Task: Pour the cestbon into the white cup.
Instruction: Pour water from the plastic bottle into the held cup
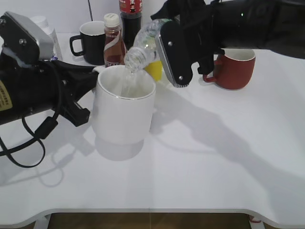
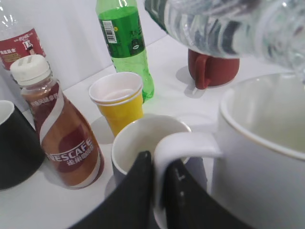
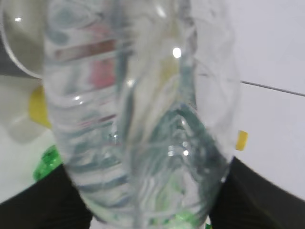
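The white cup [image 1: 124, 109] is held upright above the table at centre left. My left gripper [image 1: 95, 76] is shut on its handle [image 2: 183, 145], one finger on each side. My right gripper [image 1: 174, 52] is shut on the cestbon [image 1: 143, 45], a clear ribbed bottle tilted mouth-down over the cup's rim. A thin stream of water runs from its mouth into the cup. The bottle fills the right wrist view [image 3: 138, 119] and crosses the top of the left wrist view [image 2: 228, 26]. The cup's body shows at the right of the left wrist view [image 2: 267, 157].
Behind the cup stand a brown Nescafe bottle [image 1: 113, 43], a black mug [image 1: 90, 42], a dark bottle with a red label [image 1: 131, 16], a yellow paper cup [image 2: 119, 100], a green soda bottle [image 2: 125, 43], a grey mug [image 2: 143, 143] and a red mug [image 1: 233, 67].
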